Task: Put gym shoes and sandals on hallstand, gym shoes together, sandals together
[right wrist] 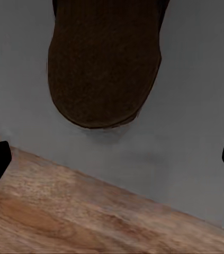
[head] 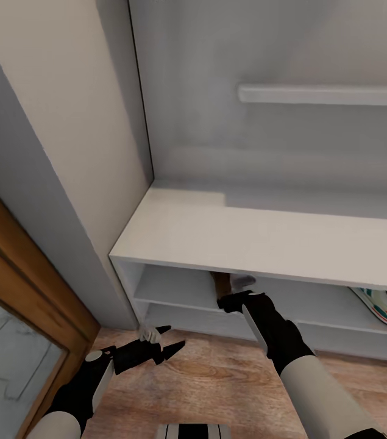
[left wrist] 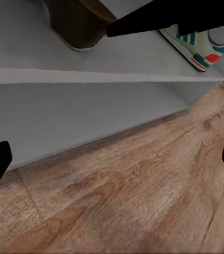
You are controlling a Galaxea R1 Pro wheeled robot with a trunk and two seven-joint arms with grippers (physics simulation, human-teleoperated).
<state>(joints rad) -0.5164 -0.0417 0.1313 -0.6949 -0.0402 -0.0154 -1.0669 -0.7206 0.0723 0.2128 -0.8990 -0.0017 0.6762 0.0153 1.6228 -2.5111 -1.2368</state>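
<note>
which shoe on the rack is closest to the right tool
The brown sandal on the shelf, just beyond the right tool; the white-and-green gym shoe sits much farther along.

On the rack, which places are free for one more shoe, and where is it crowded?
The bench top is bare from the left wall to the picture's right edge. On the upper open shelf, the stretch between the sandal and the gym shoe is free. It is crowded around the sandal, where the right gripper reaches in.

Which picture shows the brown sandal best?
The right wrist view: the sandal fills its middle, lying on a grey shelf. The left wrist view catches just its rounded end, and the head view shows a sliver behind the right gripper.
</note>
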